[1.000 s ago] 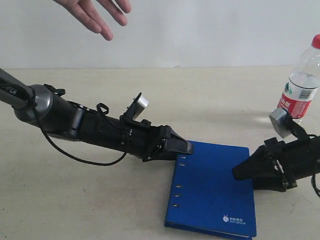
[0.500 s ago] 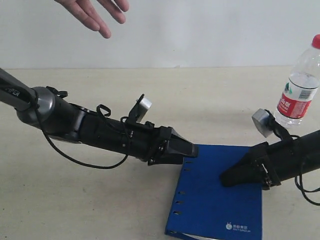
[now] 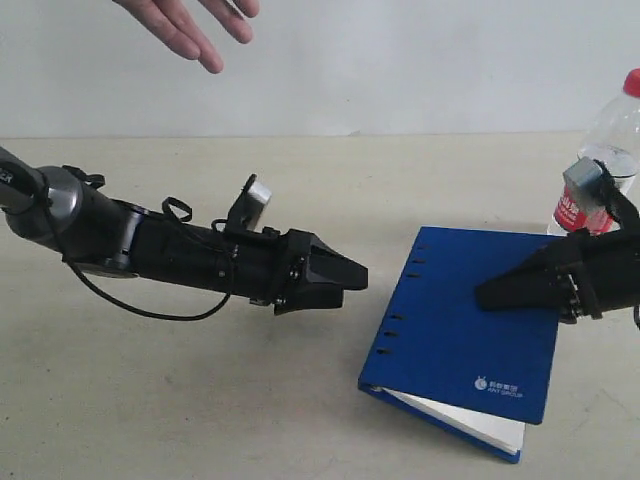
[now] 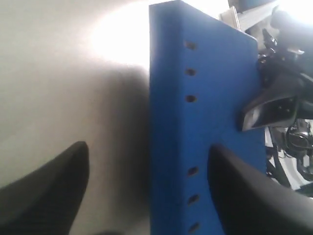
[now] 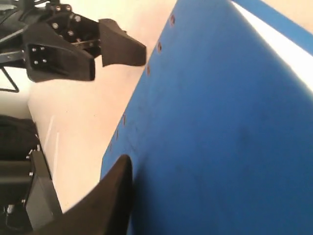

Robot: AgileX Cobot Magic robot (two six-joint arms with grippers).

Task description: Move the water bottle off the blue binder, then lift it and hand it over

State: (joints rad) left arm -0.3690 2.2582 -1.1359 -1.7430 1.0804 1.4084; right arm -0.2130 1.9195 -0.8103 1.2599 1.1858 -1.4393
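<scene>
Water bottle [image 3: 614,146]: upright at far right, off blue binder [image 3: 450,330]; clear, red cap, red-white label. Partly hidden by right gripper [image 3: 490,293], which lies over the binder cover, opening unreadable. Left gripper [image 3: 350,275]: fingers spread wide, empty, near the binder's spine. Human hand [image 3: 190,25] at upper left.

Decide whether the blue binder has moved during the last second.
Yes. The blue binder has been lifted and moved right, toward the standing water bottle, which stayed put.
</scene>
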